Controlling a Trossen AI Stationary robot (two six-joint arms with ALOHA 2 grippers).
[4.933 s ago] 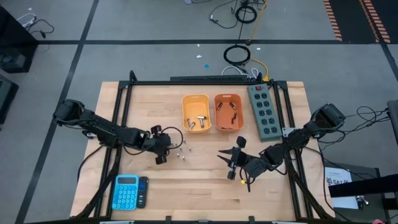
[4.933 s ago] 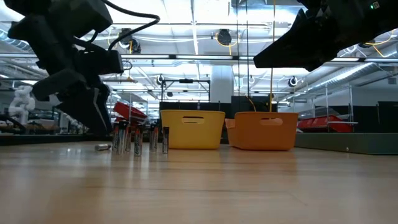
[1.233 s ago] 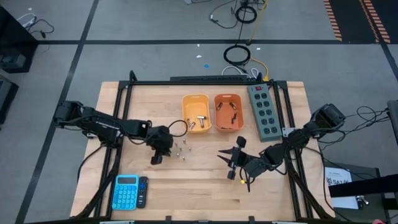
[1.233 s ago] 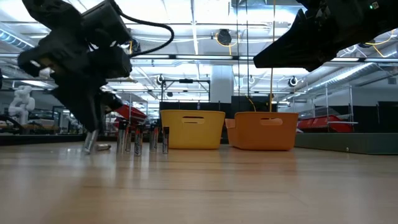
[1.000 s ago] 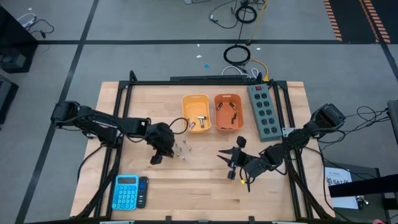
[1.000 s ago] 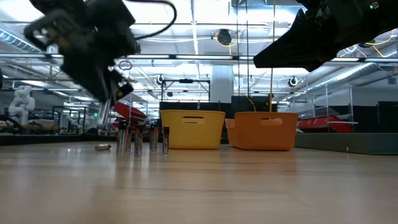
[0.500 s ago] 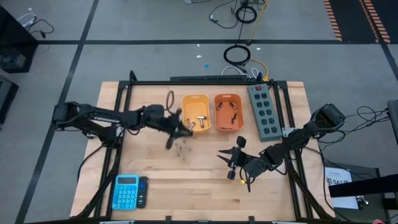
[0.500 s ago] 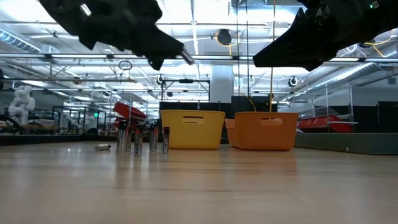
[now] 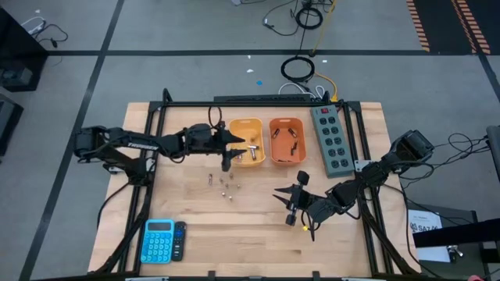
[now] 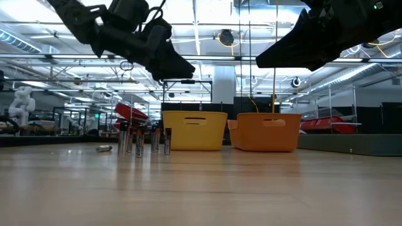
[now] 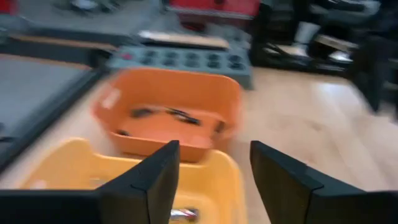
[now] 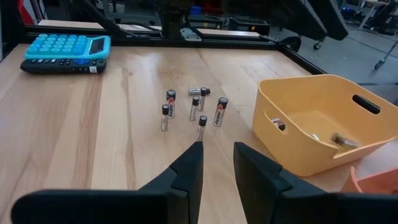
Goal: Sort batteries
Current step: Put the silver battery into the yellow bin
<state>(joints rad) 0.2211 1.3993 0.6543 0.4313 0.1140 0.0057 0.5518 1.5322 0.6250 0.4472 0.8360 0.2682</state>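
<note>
Both grippers' fingers spread: left (image 9: pixel 228 151) above yellow bin's rim (image 9: pixel 231 133), right (image 9: pixel 290 204) over bare table (image 9: pixel 258 234).

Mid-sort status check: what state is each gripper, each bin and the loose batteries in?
Left gripper: open, empty, over the yellow bin.
Right gripper: open, empty, above the table.
Yellow bin: upright, a few batteries inside.
Orange bin: upright, a few dark batteries inside.
Loose batteries: six standing, one lying on the table.

The yellow bin (image 11: pixel 124 180) is cut off at 6 o'clock. A blurred object (image 11: pixel 185 214) inside is possibly a battery.
</note>
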